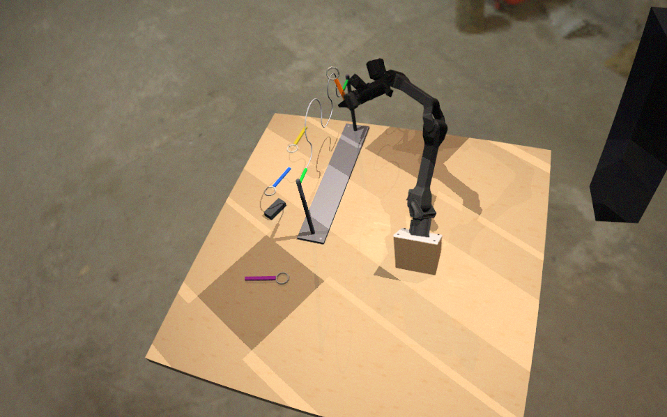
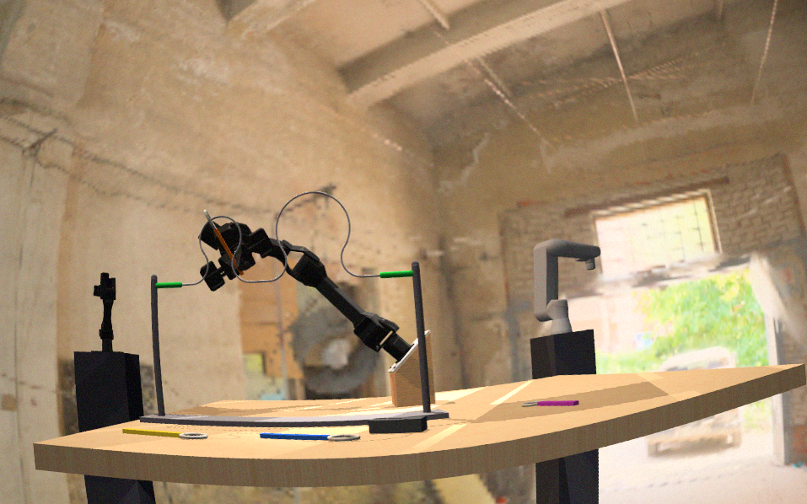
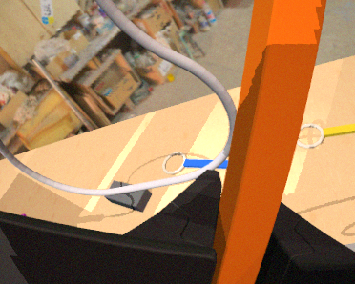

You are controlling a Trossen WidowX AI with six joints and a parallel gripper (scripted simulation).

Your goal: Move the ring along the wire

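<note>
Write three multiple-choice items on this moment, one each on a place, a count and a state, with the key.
1. Where does the magenta handle lie?
A) On the table
B) Across the metal strip
C) On the black box

2. How many green sections does the wire have?
A) One
B) Two
C) Four

3. What is the state of the gripper?
A) Open, holding nothing
B) Shut on the blue handle
C) Shut on the orange handle

1: A, the top view shows it flat on the wood.
2: B, the exterior view shows one beside each post.
3: C, the wrist view shows orange between the fingers.
</note>
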